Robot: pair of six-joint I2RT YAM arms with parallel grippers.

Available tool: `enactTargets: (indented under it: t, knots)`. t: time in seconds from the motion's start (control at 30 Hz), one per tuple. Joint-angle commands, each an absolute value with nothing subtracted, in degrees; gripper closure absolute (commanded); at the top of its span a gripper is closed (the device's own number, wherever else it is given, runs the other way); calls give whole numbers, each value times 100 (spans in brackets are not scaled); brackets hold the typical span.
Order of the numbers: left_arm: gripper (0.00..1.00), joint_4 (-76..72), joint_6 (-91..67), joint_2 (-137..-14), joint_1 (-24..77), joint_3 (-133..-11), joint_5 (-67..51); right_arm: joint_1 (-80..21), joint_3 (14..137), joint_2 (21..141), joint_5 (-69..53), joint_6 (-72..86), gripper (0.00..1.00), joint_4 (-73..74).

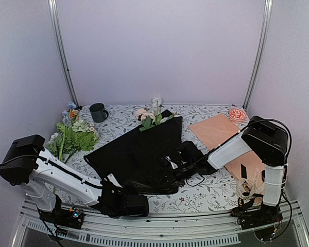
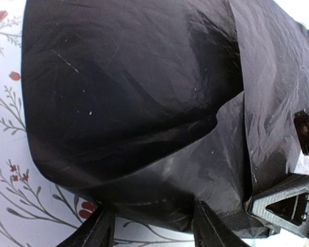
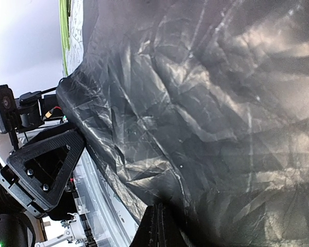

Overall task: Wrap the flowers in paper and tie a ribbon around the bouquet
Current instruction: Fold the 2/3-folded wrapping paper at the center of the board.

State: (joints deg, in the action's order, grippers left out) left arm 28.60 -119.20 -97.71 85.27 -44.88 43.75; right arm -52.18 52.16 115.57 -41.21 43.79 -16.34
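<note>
The black paper (image 1: pixel 144 154) lies spread across the middle of the table. Its near part is folded and crumpled. Pink and white flowers (image 1: pixel 149 117) lie at its far corner, blooms pointing away from me. My left gripper (image 1: pixel 131 204) is low at the paper's near edge. In the left wrist view this gripper (image 2: pixel 154 229) is open, with the paper's folded rim (image 2: pixel 159 206) lying between its fingers. My right gripper (image 1: pixel 176 163) sits at the paper's right side. In the right wrist view it (image 3: pixel 162 211) is shut, pinching creased paper (image 3: pixel 195 128). A cream ribbon (image 1: pixel 250 186) lies by the right arm's base.
A bunch of green stems with small blooms (image 1: pixel 72 136) lies at the left. A dark mug (image 1: pixel 98 111) stands behind it. A peach sheet (image 1: pixel 221 131) lies under the right arm, with a small red round thing (image 1: pixel 238 115) at the back right. The two grippers are close together.
</note>
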Motion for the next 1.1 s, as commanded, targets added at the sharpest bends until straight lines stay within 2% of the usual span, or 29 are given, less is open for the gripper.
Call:
enactTargets:
  t: [0.0,0.23,0.47,0.5,0.53,0.63,0.77,0.97,1.07]
  knots:
    - [47,3345,-15083,-10179,8450,-4191,3780,-5277,5114,11646,-3989,4084,100,-753]
    - [51,2879,-15062,-10179,8347,-4022,4322,-5276,5286,11611,-4011,3674,100,-432]
    - [49,2903,-14874,-10300,8333,-4304,4537,-5282,5351,11636,-4101,3525,100,-338]
    - [53,2961,-14891,-10347,8321,-4375,4532,-5278,5348,11637,-4113,3518,100,-342]
    - [61,2986,-14940,-10393,8316,-4388,4502,-5278,5351,11644,-4113,3508,100,-336]
    - [100,3078,-14978,-10387,8321,-4391,4419,-5281,5346,11654,-4110,3498,100,-310]
    - [100,4198,-14364,-10435,8315,-5099,4692,-5282,5325,11690,-4102,3506,100,-307]
    - [100,6740,-13138,-11184,8290,-7162,4939,-5275,5295,11800,-4140,3539,100,-376]
    - [100,7069,-12420,-11704,8296,-7933,5055,-5272,5282,11878,-4228,3588,100,-480]
